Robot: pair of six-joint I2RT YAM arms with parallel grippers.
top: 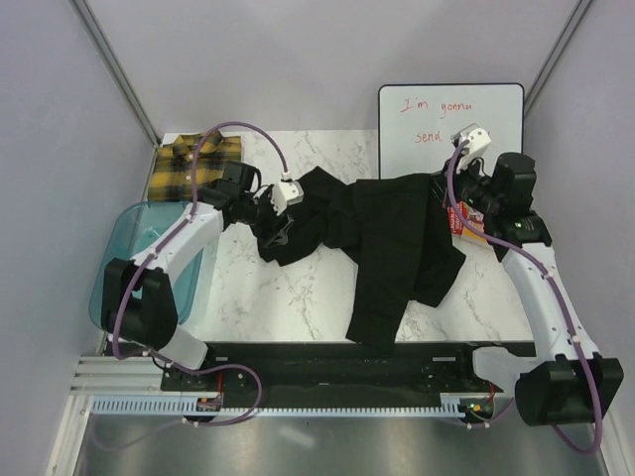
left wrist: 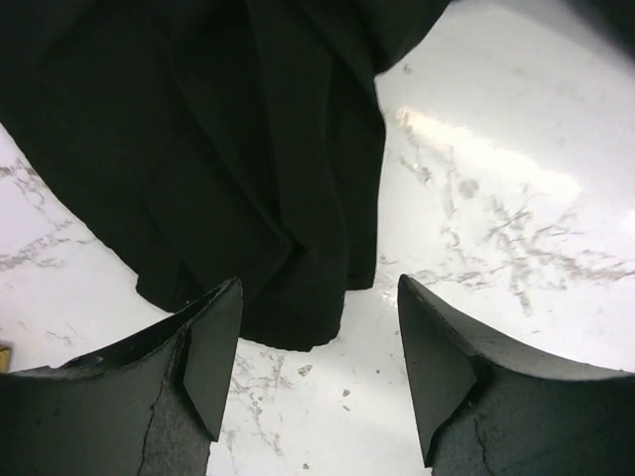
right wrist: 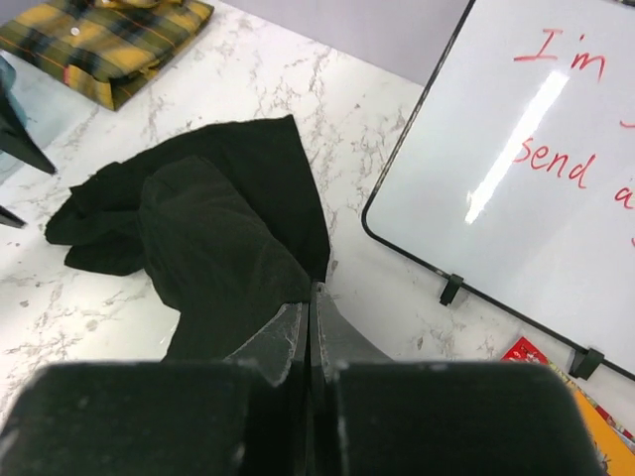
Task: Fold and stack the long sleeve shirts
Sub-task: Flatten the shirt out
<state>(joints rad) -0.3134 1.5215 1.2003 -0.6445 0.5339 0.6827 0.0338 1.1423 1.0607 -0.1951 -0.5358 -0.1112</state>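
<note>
The plaid shirt [top: 198, 164] is lying folded just behind the tub [top: 117, 260], while the black shirt [top: 397, 238] is sprawling unfolded right of it, left hand [left wrist: 318, 283] gaping empty, right hand [right wrist: 313, 297] pinching its farther edge.

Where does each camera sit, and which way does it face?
Top external: above and behind the bases, looking down at table, left arm, right arm, black shirt, plaid shirt, whiteboard.
Left wrist: on the left arm, looking down past the open left gripper at the black shirt.
Right wrist: on the right arm, looking leftward over the right gripper, shut on the black shirt.
Shared: all see the black shirt; top and right wrist share plaid shirt, whiteboard.
</note>
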